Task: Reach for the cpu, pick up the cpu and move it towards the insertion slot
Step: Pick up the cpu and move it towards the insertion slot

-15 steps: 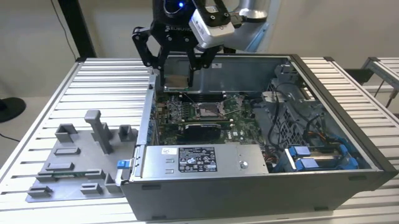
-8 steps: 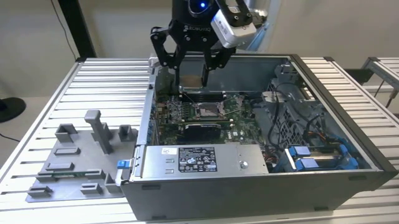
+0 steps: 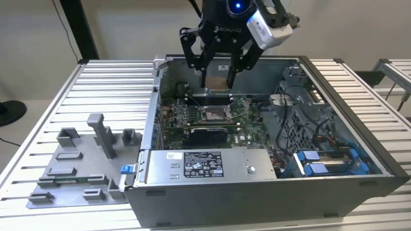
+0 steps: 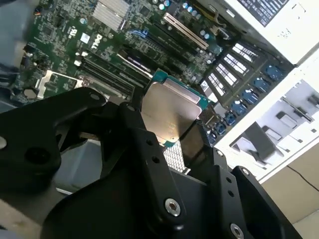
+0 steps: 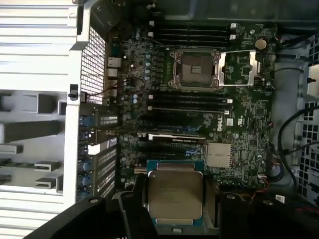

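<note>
pincer (image 4: 169, 124) grips flat, square, silvery-topped cpu (image 4: 169, 112).

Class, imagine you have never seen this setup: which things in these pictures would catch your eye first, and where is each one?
First, the black gripper hanging over the open computer case, its jaws shut on the silvery cpu. Next, the shiny insertion slot on the green board, open with a dark centre, apart from the held chip. Last, the grey fixture blocks on the slatted table, at the exterior view's left of the case.
</note>
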You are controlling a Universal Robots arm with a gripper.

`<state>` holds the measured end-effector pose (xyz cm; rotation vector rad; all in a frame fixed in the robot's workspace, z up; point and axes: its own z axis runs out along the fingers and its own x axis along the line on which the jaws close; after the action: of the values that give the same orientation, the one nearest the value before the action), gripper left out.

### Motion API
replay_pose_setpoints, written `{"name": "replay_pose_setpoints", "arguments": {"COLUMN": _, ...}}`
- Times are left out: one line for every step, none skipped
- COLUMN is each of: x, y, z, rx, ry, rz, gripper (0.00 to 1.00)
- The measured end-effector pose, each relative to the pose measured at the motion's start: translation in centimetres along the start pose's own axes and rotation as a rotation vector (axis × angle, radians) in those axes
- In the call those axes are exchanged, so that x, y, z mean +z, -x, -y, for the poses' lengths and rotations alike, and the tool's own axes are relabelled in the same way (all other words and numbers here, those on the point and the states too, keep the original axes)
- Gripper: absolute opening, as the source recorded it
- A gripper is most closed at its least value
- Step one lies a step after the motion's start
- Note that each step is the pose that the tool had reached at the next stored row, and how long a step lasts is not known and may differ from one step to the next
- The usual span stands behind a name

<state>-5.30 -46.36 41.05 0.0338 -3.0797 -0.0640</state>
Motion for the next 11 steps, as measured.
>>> {"name": "replay_pose_setpoints", "arguments": {"x": -0.02, "y": 0.46, "z": 0.01, "rx": 0.000, "ry": 0.0001, "rz": 0.0000, "gripper": 0.00}}
{"name": "replay_pose_setpoints", "arguments": {"x": -0.05, "y": 0.92, "z": 0.02, "rx": 0.000, "ry": 0.0001, "rz": 0.0000, "gripper": 0.00}}
{"name": "replay_pose_setpoints", "arguments": {"x": -0.08, "y": 1.39, "z": 0.03, "rx": 0.000, "ry": 0.0000, "rz": 0.0000, "gripper": 0.00}}
{"name": "replay_pose_setpoints", "arguments": {"x": -0.11, "y": 1.83, "z": 0.04, "rx": 0.000, "ry": 0.0000, "rz": 0.0000, "gripper": 0.00}}
{"name": "replay_pose_setpoints", "arguments": {"x": -0.13, "y": 2.16, "z": 0.05, "rx": 0.000, "ry": -0.0001, "rz": 0.0001, "gripper": 0.00}}
{"name": "replay_pose_setpoints", "arguments": {"x": -0.14, "y": 2.30, "z": 0.06, "rx": 0.000, "ry": 0.0000, "rz": 0.0003, "gripper": 0.00}}
{"name": "replay_pose_setpoints", "arguments": {"x": -0.13, "y": 2.30, "z": 0.05, "rx": 0.000, "ry": 0.0000, "rz": 0.0004, "gripper": 0.00}}
{"name": "replay_pose_setpoints", "arguments": {"x": -0.13, "y": 2.30, "z": 0.05, "rx": 0.000, "ry": 0.0002, "rz": 0.0004, "gripper": 0.00}}
{"name": "replay_pose_setpoints", "arguments": {"x": -0.13, "y": 2.31, "z": 0.05, "rx": 0.000, "ry": 0.0002, "rz": 0.0004, "gripper": 0.00}}
{"name": "replay_pose_setpoints", "arguments": {"x": -0.13, "y": 2.32, "z": 0.05, "rx": 0.000, "ry": 0.0001, "rz": 0.0004, "gripper": 0.00}}
{"name": "replay_pose_setpoints", "arguments": {"x": -0.14, "y": 2.33, "z": 0.04, "rx": 0.000, "ry": 0.0000, "rz": 0.0004, "gripper": 0.00}}
